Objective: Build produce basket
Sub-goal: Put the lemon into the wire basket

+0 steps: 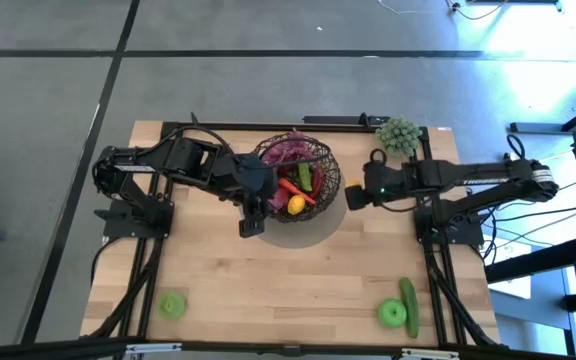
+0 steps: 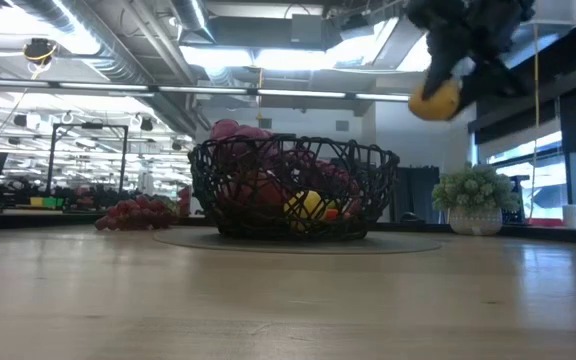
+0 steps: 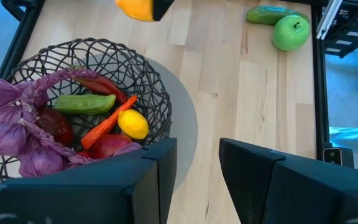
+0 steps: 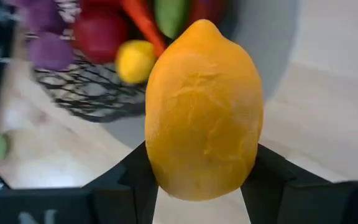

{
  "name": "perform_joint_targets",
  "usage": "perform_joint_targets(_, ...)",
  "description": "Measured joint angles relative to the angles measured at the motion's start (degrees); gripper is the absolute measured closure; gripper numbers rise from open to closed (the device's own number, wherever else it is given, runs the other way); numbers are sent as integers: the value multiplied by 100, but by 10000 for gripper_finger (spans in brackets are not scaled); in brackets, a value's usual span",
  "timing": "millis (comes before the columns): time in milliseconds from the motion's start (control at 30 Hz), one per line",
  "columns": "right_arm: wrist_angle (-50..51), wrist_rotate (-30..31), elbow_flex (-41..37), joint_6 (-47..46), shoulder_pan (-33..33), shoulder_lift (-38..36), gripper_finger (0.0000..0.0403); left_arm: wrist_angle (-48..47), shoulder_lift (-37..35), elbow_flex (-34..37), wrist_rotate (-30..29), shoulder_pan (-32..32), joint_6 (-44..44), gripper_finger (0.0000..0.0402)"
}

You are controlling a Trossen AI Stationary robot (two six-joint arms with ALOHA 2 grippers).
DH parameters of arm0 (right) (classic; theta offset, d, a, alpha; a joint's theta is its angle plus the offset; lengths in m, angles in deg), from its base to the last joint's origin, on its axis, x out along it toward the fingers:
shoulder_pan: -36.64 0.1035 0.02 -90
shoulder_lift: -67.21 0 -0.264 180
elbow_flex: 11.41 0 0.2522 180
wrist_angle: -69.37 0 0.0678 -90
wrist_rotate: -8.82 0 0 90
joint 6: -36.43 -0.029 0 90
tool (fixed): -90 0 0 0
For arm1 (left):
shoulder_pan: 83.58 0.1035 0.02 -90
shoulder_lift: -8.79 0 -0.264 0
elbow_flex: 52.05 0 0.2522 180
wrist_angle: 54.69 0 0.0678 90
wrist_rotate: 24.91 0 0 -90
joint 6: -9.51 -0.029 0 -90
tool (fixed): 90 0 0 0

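Round dark brown woven-wire basket [image 1: 296, 152] sits on a grey round mat [image 1: 303, 232] at the far middle of the pale wooden bench [image 1: 288, 280]. Inside it: braided string of purple toy bulbs [image 3: 17, 134], green toy cucumber [image 3: 84, 102], orange toy carrot [image 3: 104, 126], red toy chilli [image 3: 101, 85], small yellow toy lemon [image 3: 133, 124], dark red toy apple [image 3: 55, 124].

Large orange-yellow toy lemon [image 4: 204, 112] is up off the bench, just beside the basket's right rim, outside it. Right jaws [image 1: 353, 195] are closed on it, one finger each side, gap as wide as the fruit. Low view shows it hanging above rim height, right of the basket.

Left jaws [image 1: 252, 222] hover at the basket's near-left edge, over the mat. Parted with a clear gap between the two dark fingers [image 3: 160, 177], holding nothing.

Loose on the bench, well apart from the basket: a green toy apple [image 1: 173, 305] at the near-left corner; a second green toy apple [image 1: 392, 313] touching a second green toy cucumber [image 1: 409, 304] at the near-right corner.

Pale green bumpy round cluster [image 1: 399, 133] sits at the far right edge, behind the right arm.

Low view: a bunch of dark red toy grapes [image 2: 140, 213] left of the basket; can't tell what it rests on.
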Motion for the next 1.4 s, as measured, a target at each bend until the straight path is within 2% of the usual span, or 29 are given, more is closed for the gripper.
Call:
perform_joint_targets(267,-309,14,832,1351,-267,725,231,0,0,0,0,2,1,292)
perform_joint_targets(567,-304,-1022,1703,2875,-609,1865,231,1,0,0,1,2,1,292)
perform_joint_targets(700,-289,-1479,1872,3204,-787,2378,231,1,-1,0,1,1,2,292)
perform_joint_targets(1000,-685,-1430,1944,3962,-1041,3322,230,1,-1,0,1,2,2,292)
perform_joint_targets(1267,-692,-1469,1945,3971,-1179,3787,219,1,-2,0,0,2,0,292)
perform_joint_targets(1400,-685,-1748,1946,3910,-1292,3982,202,1,-2,0,0,2,1,292)
